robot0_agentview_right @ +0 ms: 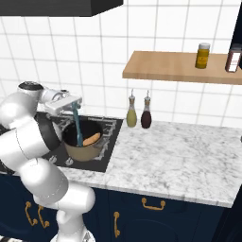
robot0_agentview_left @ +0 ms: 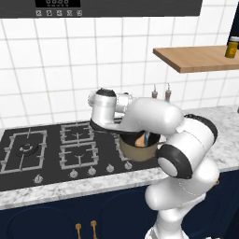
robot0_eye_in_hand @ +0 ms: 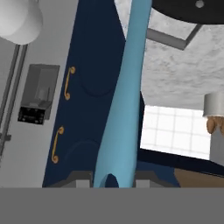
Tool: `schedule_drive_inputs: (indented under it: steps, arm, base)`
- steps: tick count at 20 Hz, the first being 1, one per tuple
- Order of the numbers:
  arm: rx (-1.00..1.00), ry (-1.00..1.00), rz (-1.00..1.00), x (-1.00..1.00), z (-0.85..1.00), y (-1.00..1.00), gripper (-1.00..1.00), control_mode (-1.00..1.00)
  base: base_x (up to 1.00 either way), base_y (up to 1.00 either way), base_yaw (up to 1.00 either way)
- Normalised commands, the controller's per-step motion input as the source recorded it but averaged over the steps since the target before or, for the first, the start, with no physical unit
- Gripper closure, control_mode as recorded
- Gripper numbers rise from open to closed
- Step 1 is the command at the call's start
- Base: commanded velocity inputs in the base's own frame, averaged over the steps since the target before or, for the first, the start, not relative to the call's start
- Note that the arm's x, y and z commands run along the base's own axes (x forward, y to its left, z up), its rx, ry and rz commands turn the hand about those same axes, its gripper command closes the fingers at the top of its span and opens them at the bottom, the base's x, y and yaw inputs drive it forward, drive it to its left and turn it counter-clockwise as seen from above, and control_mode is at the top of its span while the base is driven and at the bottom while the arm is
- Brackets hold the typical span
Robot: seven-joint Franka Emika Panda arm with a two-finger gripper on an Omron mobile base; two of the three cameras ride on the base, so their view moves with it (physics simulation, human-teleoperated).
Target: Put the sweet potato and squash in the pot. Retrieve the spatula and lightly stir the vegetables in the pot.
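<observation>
The gripper (robot0_agentview_right: 72,105) is clamped nearly shut on the top end of the spatula (robot0_agentview_right: 77,124), one teal utensil hanging straight down from between the fingers. In the hand view the same handle (robot0_eye_in_hand: 124,100) runs up from the finger tips, which fits a firm end-on hold.

Directly below the gripper sits one pot (robot0_agentview_right: 85,152) on the cooktop (robot0_agentview_right: 109,142). The spatula's lower end reaches down inside the pot's rim, as a stir would need. Whether the blade touches the contents cannot be told.

One sweet potato (robot0_agentview_right: 91,138) lies in the pot, just beside the spatula's lower end on the side away from the arm. The squash cannot be made out in the pot's dark inside. Judgement: loading appears done at least for the sweet potato, and the stirring step is in hand.

Beyond the pot from the gripper, two bottles (robot0_agentview_right: 132,115) stand side by side on the marble counter (robot0_agentview_right: 179,151), well apart from the work. Above them, a wooden shelf (robot0_agentview_right: 160,66) carries one jar (robot0_agentview_right: 203,55) and one further container at the picture's edge.
</observation>
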Motion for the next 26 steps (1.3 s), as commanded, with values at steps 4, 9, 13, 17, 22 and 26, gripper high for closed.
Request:
schedule_drive_inputs:
  steps: [4, 9, 13, 17, 22, 26]
  arm:
    - [0.07, 0.12, -0.17, 0.29, -0.12, 0.16, 1.00, -1.00]
    - [0.07, 0.00, -0.14, 0.64, -0.62, 0.01, 1.00, -1.00]
    - [0.08, 0.00, 0.04, 0.78, -0.54, 0.01, 1.00, -1.00]
    - [0.09, 0.02, 0.20, 0.58, -0.67, 0.00, 1.00, -1.00]
    - [0.18, 0.00, 0.26, 0.04, -0.03, -0.08, 1.00, -1.00]
    - [0.42, 0.00, 0.29, -0.41, 0.18, -0.21, 1.00, -1.00]
  base:
    - [0.00, 0.00, 0.00]
    - [0.00, 0.00, 0.00]
    - [0.00, 0.00, 0.00]
    - [0.00, 0.00, 0.00]
    - [0.00, 0.00, 0.00]
    - [0.00, 0.00, 0.00]
